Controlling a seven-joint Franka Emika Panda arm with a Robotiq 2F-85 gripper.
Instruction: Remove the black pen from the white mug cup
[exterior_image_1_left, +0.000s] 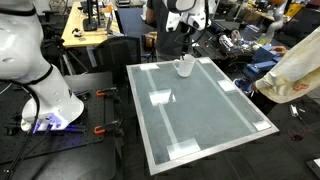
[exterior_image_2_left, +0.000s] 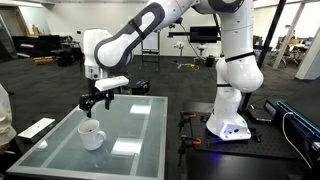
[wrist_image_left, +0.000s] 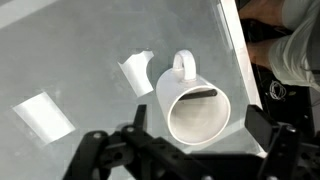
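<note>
Right now the gripper (exterior_image_2_left: 97, 103) is hanging above the white mug cup (exterior_image_2_left: 92, 135), clear of it, with the arm arching over the glass tabletop (exterior_image_2_left: 145, 115) from its base beside it. In this exterior view the mug is standing upright near a corner of the tabletop, but the pen is too small to be made out there.

In the wrist view the camera is looking down into the mug's mouth (wrist_image_left: 195, 105), and the black pen (wrist_image_left: 203, 93) is showing as a thin dark line lying across the inside, just below the rim on the handle side. This view is showing the fingers (wrist_image_left: 268, 135) clearly: they are spread wide apart, one on each side of the mug's lower edge in the picture, and are gripping nothing. Two white pieces of tape are showing on the glass beside the mug.

In an exterior view taken from beside the base, the mug (exterior_image_1_left: 185, 68) is sitting near the far edge of the tabletop (exterior_image_1_left: 210, 125).
</note>
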